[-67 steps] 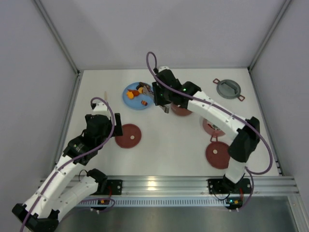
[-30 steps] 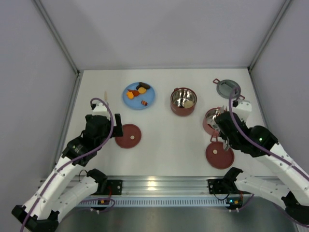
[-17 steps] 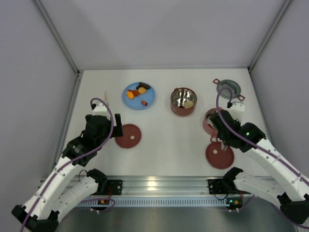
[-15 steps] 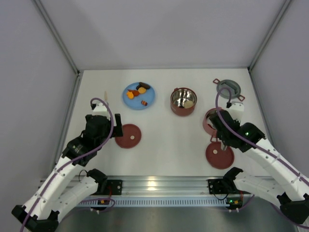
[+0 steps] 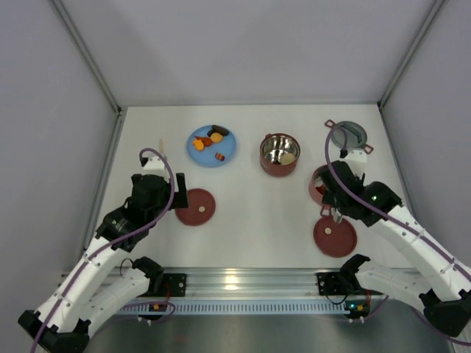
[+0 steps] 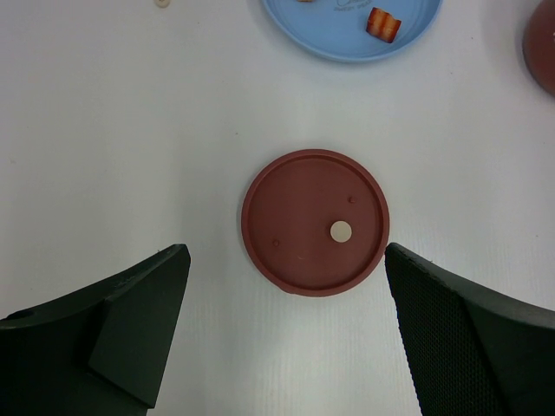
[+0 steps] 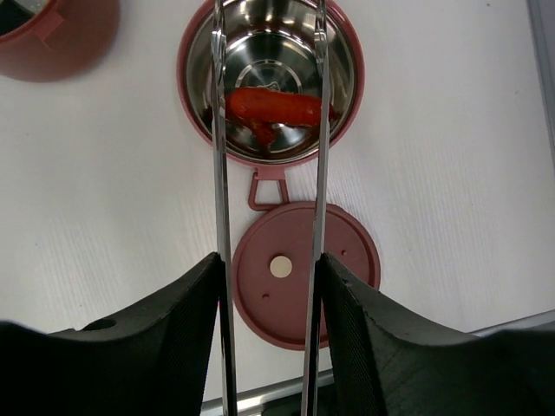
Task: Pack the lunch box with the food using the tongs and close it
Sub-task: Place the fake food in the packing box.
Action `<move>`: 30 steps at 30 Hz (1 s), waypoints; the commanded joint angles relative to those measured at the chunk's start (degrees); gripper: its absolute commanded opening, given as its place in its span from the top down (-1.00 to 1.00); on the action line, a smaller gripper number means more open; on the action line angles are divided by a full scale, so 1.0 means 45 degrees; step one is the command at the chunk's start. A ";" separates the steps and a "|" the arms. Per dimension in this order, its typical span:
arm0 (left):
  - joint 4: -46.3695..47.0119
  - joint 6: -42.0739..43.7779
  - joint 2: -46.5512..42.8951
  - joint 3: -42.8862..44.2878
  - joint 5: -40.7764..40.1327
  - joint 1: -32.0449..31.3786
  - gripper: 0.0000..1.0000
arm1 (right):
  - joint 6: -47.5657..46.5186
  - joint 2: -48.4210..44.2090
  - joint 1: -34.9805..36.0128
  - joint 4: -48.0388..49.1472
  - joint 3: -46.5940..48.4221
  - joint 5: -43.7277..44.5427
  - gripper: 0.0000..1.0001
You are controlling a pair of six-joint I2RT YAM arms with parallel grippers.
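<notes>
While the right jaws clamp the tongs [image 7: 219, 173], its two arms cross a bowl [image 7: 270, 35] at the top centre of the right wrist view, with an orange piece [image 7: 273, 106] lying inside. The left jaws gape wide over a lid [image 6: 295, 208] on the tabletop [image 6: 130, 130].

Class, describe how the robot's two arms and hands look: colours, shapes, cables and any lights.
Both the left arm and right arm have white shells with black joints, and a purple cable loops along each. A green light glows on the right arm. The left hand and right hand have broad black fingers with finely textured inner pads.
</notes>
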 commanded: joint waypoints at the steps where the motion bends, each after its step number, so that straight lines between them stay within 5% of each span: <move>1: 0.0147 0.0146 0.0035 0.0170 0.0117 -0.0063 -0.98 | -0.0692 0.0040 -0.0184 0.0958 0.1371 -0.0605 0.04; 14: 0.0127 0.0107 0.0114 0.0189 -0.0058 -0.0063 -0.98 | -0.2373 0.2635 0.0886 0.2754 0.5199 -0.5119 0.04; 24: 0.0127 0.0068 0.0133 0.0170 -0.0196 -0.0044 -0.98 | -0.3779 0.9913 0.1848 0.3654 1.1406 -0.6193 0.03; 30: 0.0127 0.0068 0.0192 0.0170 -0.0196 -0.0063 -0.98 | -0.4501 1.2227 0.1887 0.4473 1.2098 -0.6894 0.03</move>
